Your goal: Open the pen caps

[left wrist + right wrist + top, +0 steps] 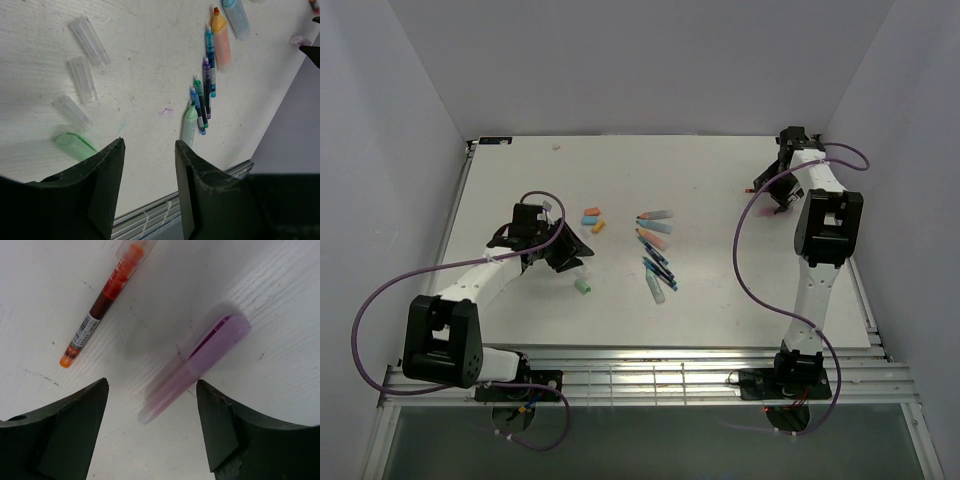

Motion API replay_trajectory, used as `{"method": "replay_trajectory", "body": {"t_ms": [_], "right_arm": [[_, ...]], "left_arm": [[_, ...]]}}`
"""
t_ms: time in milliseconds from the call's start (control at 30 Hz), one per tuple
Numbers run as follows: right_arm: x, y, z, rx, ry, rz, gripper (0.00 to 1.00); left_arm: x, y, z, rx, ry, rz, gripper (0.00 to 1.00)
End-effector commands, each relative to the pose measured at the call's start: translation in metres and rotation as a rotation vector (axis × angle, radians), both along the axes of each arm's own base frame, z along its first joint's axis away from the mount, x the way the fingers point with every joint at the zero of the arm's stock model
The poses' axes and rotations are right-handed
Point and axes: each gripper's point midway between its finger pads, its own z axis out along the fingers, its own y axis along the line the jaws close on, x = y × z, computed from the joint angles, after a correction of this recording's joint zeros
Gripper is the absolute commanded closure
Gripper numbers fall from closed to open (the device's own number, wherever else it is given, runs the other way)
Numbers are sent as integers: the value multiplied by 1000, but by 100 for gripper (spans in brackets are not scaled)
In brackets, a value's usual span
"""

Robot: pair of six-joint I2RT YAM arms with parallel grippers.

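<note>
pen caps (82,80), three clear and loose, far left on the table (150,60), with a green cap (75,145) partly hidden behind the left gripper (150,146): fingers (111,162) half apart, holding nothing. pens (205,85) in a tight row further right. right gripper (151,385) spread wide, empty, purple highlighter (200,357) blurred on the table between its fingers, touching neither; orange pen (102,297) lying apart, to its left.

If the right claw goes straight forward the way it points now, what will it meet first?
Probably the purple highlighter, lying on the table right ahead between its open jaws. The orange pen lies left of that line. Depth is unclear.
</note>
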Motion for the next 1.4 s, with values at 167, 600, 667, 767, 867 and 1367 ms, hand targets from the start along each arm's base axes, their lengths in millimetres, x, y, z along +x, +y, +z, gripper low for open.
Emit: {"method": "replay_trajectory", "body": {"t_ms": [167, 600, 667, 767, 867, 1367], "right_arm": [[-3, 3, -17, -29, 57, -43, 24], [-48, 5, -34, -63, 172, -60, 44], [-58, 5, -37, -64, 195, -56, 50], [-73, 4, -41, -70, 223, -55, 59], [-84, 5, -40, -67, 230, -39, 73], [-145, 155, 66, -25, -5, 723, 92]], "left_arm": [[8, -5, 17, -13, -56, -32, 45], [9, -6, 23, -8, -63, -60, 45], [8, -6, 25, -6, -67, -67, 45], [5, -6, 28, -2, -70, -73, 45], [1, -6, 30, -3, -71, -81, 45], [2, -35, 60, -246, 17, -45, 45]]}}
